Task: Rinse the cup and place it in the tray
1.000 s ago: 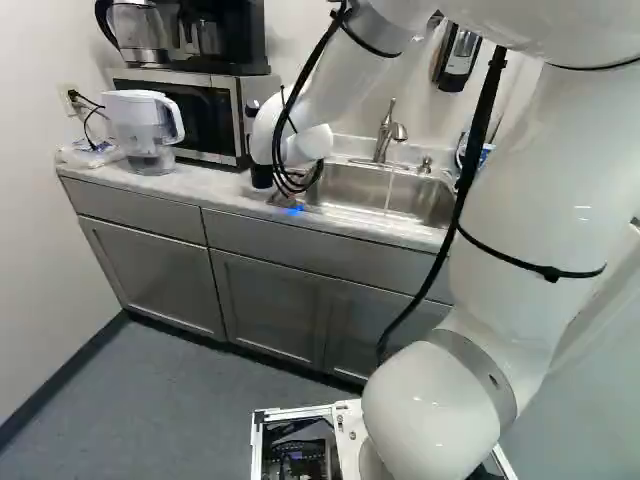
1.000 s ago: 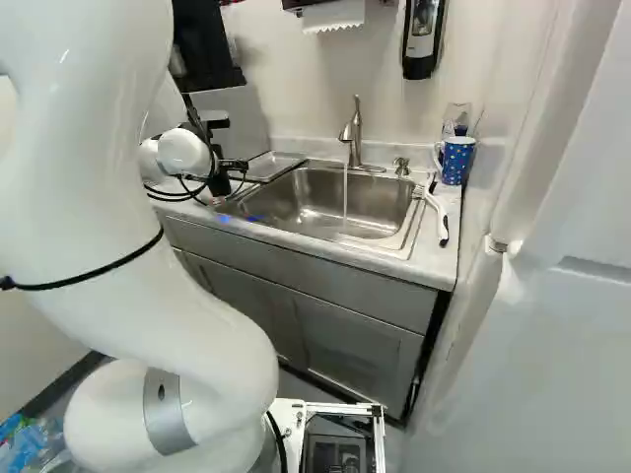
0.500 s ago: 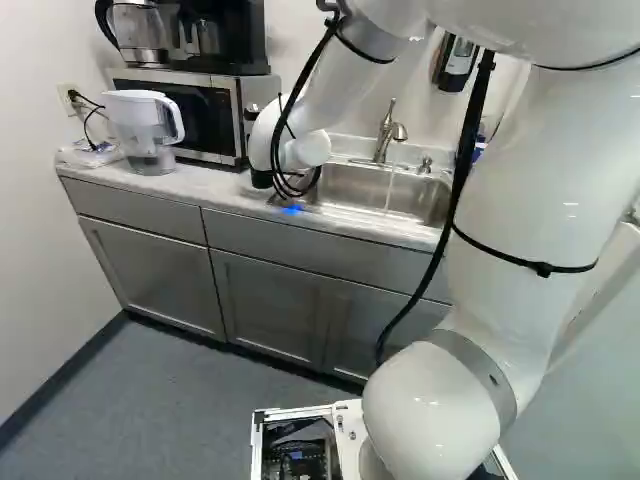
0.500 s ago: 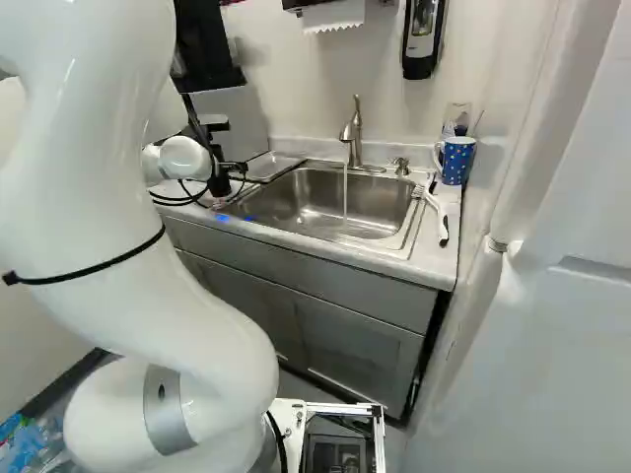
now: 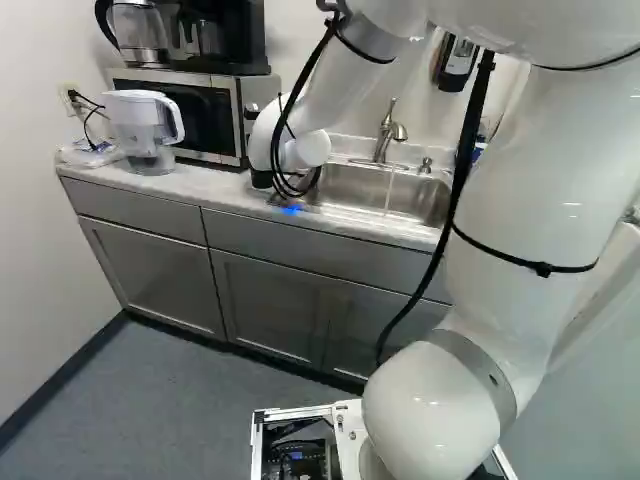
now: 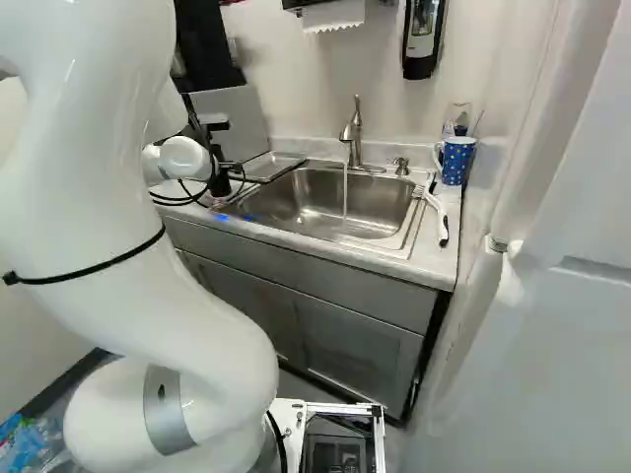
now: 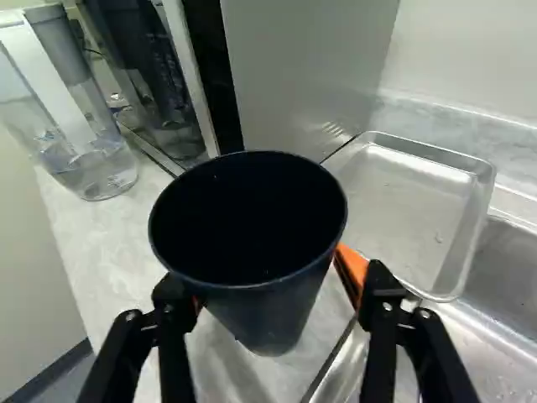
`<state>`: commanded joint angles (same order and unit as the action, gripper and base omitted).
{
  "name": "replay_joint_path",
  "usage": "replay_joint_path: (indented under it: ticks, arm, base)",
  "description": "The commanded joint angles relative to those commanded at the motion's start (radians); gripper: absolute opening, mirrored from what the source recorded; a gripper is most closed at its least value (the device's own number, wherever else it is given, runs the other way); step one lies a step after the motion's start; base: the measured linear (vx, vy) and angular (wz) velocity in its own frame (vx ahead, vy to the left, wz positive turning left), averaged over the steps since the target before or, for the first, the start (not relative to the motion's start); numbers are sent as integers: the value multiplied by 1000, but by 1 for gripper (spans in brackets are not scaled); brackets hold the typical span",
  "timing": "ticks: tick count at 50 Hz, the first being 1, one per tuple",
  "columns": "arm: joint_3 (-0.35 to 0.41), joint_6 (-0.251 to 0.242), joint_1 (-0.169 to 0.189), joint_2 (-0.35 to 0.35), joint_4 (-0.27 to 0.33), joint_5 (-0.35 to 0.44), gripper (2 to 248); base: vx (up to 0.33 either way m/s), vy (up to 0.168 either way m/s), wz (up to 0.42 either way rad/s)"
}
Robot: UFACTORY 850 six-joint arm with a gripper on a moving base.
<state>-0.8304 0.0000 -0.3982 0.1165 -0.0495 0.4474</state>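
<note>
Picking up the cup (image 7: 277,319) looks like the job now. The gripper (image 7: 270,283) squeezes it from both sides, upright over the counter (image 7: 109,243) near the tray (image 7: 411,201). Next, it should lift straight up, then go under the running water (image 6: 345,197).

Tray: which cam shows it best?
Wrist view: looks down into the tray, most floor and rim visible, one edge partly behind the cup. Right base view: just a foreshortened slice beside the sink. Left base view: can't make it out past the arm.
</note>
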Motion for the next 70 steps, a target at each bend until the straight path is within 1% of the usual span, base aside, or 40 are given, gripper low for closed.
replay_joint_path:
  ticks: [3,4,8,9,24,41,49,70]
  arm:
    - [0,0,0,0,0,0,192]
    - [0,0,0,0,0,0,154]
    - [0,0,0,0,0,0,154]
    - [0,0,0,0,0,0,126]
    - [0,0,0,-1,0,0,126]
    - [-6,0,3,-27,0,0,126]
    - [-20,0,21,-30,0,0,126]
    - [-75,0,84,-23,0,0,126]
  base:
    - [0,0,0]
    - [0,0,0]
    - [0,0,0]
    - [0,0,0]
    - [0,0,0]
    - [0,0,0]
    - [0,0,0]
    - [0,0,0]
